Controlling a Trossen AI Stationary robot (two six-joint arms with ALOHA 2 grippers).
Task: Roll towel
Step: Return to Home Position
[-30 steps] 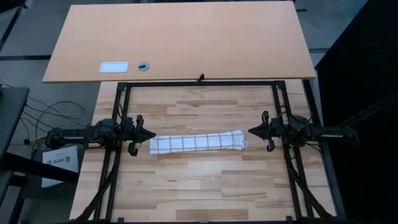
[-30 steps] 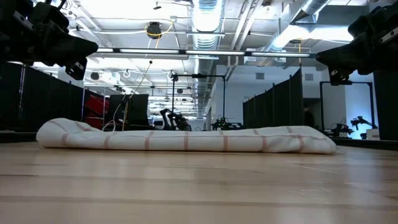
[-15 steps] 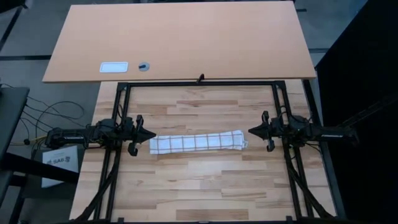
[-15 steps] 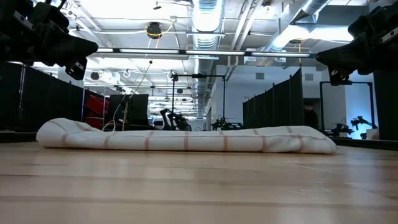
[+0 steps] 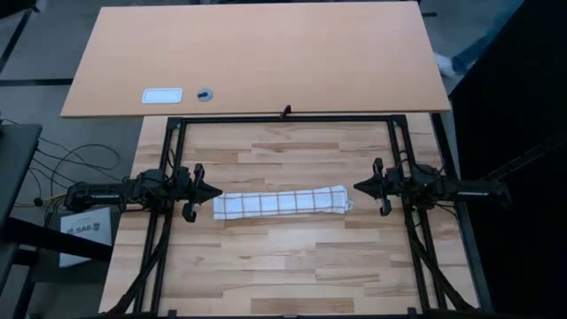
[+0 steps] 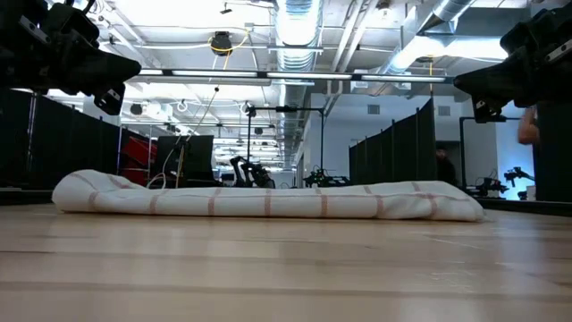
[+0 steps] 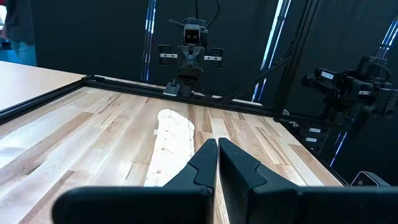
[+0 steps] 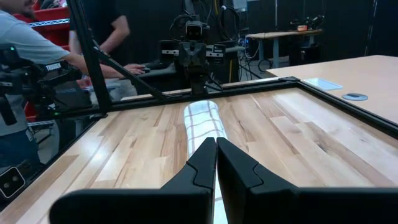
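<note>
The towel [image 5: 282, 202], white with thin reddish-brown grid lines, lies rolled into a long log on the wooden table, running left to right at its middle. It also shows in the low view [image 6: 268, 199], the left wrist view [image 7: 169, 142] and the right wrist view [image 8: 204, 121]. My left gripper [image 5: 215, 192] hovers shut just off the roll's left end, above the table [image 7: 217, 144]. My right gripper [image 5: 358, 186] hovers shut just off the roll's right end [image 8: 216, 143]. Neither touches the towel.
A black metal frame [image 5: 285, 118] borders the wooden work surface. Behind it is a larger tan tabletop [image 5: 257, 53] with a white label [image 5: 162, 95] and a small round fitting [image 5: 205, 93]. People stand beyond the table's left side [image 8: 37, 56].
</note>
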